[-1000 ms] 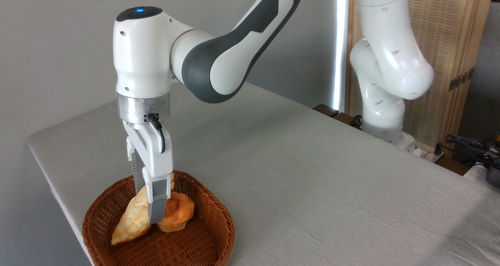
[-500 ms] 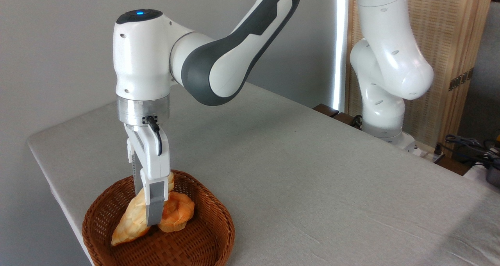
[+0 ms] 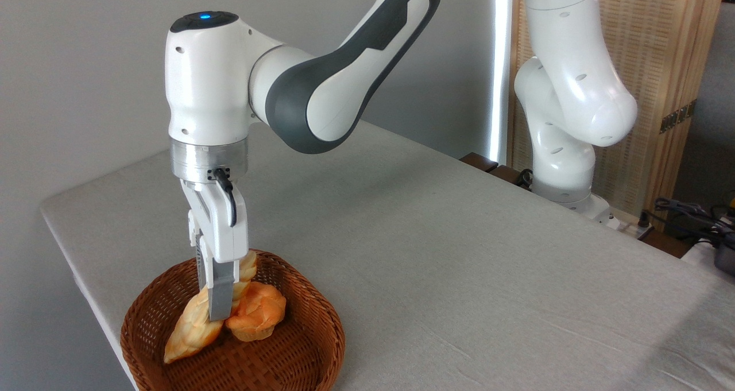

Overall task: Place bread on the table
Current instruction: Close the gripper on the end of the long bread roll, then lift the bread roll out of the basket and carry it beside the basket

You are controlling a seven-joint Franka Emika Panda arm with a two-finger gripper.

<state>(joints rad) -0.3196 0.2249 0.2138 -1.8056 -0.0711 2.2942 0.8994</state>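
Glossy white arm (image 3: 209, 86) — dark grey joints, blue light — black cable.

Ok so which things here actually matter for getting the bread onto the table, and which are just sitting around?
Part of the job:
- bread, long braided loaf in the basket, gripper fingers closed around it
- table, where it goes
- wicker basket, which it has to come out of

Just lying about:
- round orange bun, in the basket beside the loaf
- cables at the far right

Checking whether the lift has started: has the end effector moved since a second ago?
No. The end effector has not moved relative to the basket rim, its fingers around the bread.
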